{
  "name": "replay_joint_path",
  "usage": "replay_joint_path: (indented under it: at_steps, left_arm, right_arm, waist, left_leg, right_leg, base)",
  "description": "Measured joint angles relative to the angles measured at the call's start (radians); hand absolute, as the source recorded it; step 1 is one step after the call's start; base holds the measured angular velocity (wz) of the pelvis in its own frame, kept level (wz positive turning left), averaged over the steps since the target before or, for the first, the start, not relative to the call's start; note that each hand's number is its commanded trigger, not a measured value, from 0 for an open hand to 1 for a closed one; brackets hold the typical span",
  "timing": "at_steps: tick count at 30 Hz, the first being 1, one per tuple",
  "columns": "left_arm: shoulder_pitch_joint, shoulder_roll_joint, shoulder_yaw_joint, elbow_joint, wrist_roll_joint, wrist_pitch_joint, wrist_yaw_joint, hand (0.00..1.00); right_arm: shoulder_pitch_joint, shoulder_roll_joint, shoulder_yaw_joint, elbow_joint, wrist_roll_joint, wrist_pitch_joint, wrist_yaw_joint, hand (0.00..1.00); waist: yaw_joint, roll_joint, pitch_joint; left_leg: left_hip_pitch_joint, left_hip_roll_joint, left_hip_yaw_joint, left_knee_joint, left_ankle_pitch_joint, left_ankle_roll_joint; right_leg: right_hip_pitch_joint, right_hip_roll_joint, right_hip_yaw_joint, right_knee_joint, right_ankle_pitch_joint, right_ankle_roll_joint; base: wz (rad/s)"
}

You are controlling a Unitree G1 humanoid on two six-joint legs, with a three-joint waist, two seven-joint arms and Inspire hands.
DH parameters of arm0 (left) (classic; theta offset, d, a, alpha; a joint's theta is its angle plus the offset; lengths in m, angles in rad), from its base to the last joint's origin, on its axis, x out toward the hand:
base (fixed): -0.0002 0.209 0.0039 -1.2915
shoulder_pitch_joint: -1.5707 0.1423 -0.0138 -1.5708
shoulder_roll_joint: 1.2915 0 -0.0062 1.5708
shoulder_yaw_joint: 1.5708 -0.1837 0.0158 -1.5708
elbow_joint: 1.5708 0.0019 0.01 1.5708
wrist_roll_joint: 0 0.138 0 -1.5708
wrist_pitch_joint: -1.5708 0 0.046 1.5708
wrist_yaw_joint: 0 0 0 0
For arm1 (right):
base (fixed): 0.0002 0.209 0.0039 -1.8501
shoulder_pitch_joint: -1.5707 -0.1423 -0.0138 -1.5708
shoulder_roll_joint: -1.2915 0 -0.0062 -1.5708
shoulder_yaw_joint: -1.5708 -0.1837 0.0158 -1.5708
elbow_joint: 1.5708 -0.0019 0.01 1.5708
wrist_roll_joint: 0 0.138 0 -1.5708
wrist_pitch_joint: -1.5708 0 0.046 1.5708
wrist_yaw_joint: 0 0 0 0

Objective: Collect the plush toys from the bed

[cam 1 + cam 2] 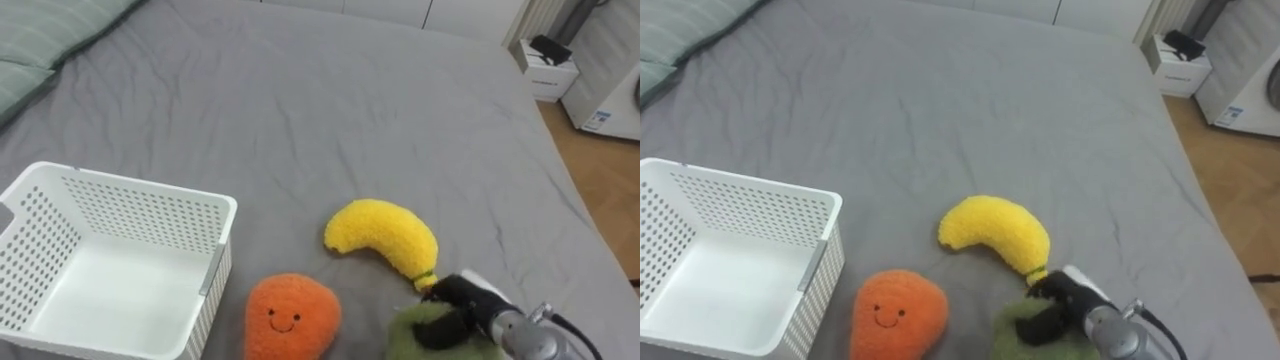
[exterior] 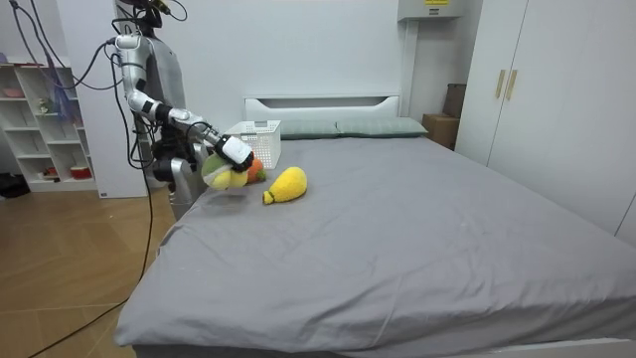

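Three toys show right of the basket [image 1: 215, 207]: nearest it the orange one [image 1: 292, 317], next the banana [image 1: 385, 235], and farthest from the basket a green toy [image 1: 405, 337] — the right hand's [image 1: 466, 297] fingers curl tightly round it.

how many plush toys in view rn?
3: yellow banana plush mid-bed; orange plush beside the white basket; green plush gripped in the right hand. None seen in the basket, partly out of frame.
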Motion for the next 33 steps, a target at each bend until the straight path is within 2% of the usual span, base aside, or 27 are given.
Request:
replay_joint_path:
  at_steps: [3,5,10,16,23,25,29,33]
  left_arm:
    - [0.000,-0.002,0.000,-0.001,0.000,0.000,0.000,0.00]
    - [0.000,-0.001,0.003,-0.001,0.000,0.000,0.000,0.00]
    - [0.003,-0.001,-0.002,-0.001,-0.001,-0.002,0.002,0.00]
    - [0.003,-0.001,-0.001,-0.006,0.000,-0.003,0.006,0.00]
    - [-0.003,-0.001,-0.002,-0.010,0.000,-0.016,0.009,0.00]
    - [-0.003,0.000,-0.001,-0.018,0.001,-0.021,0.009,0.00]
    - [-0.004,-0.001,-0.001,-0.049,0.004,-0.027,0.008,0.00]
    - [-0.001,-0.005,-0.001,-0.103,0.024,-0.025,0.002,0.00]
  right_arm:
    - [-0.006,0.000,-0.044,-0.074,-0.006,0.003,-0.017,1.00]
    - [-0.007,-0.003,-0.074,-0.158,-0.004,0.005,-0.028,1.00]
    - [-0.023,-0.002,-0.080,-0.257,0.030,0.005,-0.050,1.00]
    - [-0.091,-0.002,-0.080,-0.291,0.044,0.005,-0.075,1.00]
    - [-0.170,-0.002,-0.038,-0.334,0.061,0.005,-0.083,1.00]
    - [-0.190,-0.001,-0.023,-0.334,0.076,0.005,-0.084,1.00]
    - [-0.207,0.008,-0.003,-0.335,0.107,0.005,-0.085,1.00]
    - [-0.227,0.009,0.033,-0.335,0.109,0.006,-0.084,1.00]
  waist:
    - [-0.003,0.002,-0.0001]
    - [-0.004,0.007,0.0035]
    - [-0.003,0.009,0.0029]
    - [-0.001,0.009,0.0017]
    - [0.028,0.001,-0.0023]
    - [0.033,-0.004,-0.0007]
    - [0.085,-0.012,-0.0002]
    - [0.104,-0.013,0.0012]
  left_leg:
    - [-0.006,0.000,0.000,0.001,0.000,0.000]
    - [-0.007,0.001,0.008,0.001,0.000,0.000]
    - [-0.005,0.003,0.013,0.000,0.000,0.000]
    - [-0.014,0.002,0.009,-0.001,0.000,0.000]
    - [-0.014,0.002,0.003,0.000,0.000,0.000]
    - [-0.015,0.001,-0.006,0.002,0.000,0.000]
    - [-0.027,0.002,-0.014,0.003,0.000,0.000]
    - [-0.046,-0.002,-0.043,0.012,0.001,0.000]
  right_leg:
    - [-0.010,0.000,0.001,0.007,0.000,0.000]
    - [-0.012,0.000,0.006,0.009,0.000,0.000]
    - [-0.013,0.001,0.007,0.011,0.000,0.000]
    - [-0.016,0.000,0.001,0.011,0.000,0.000]
    - [-0.020,0.001,-0.001,0.011,0.000,0.000]
    - [-0.016,0.000,-0.010,0.011,0.000,0.000]
    - [-0.015,-0.003,-0.032,0.010,0.000,0.000]
    - [-0.015,-0.006,-0.060,0.009,0.000,0.000]
  base:
    - [-0.02]
    - [-0.06]
    - [-0.01]
    - [0.01]
    - [0.01]
    - [0.11]
    - [0.07]
    - [0.22]
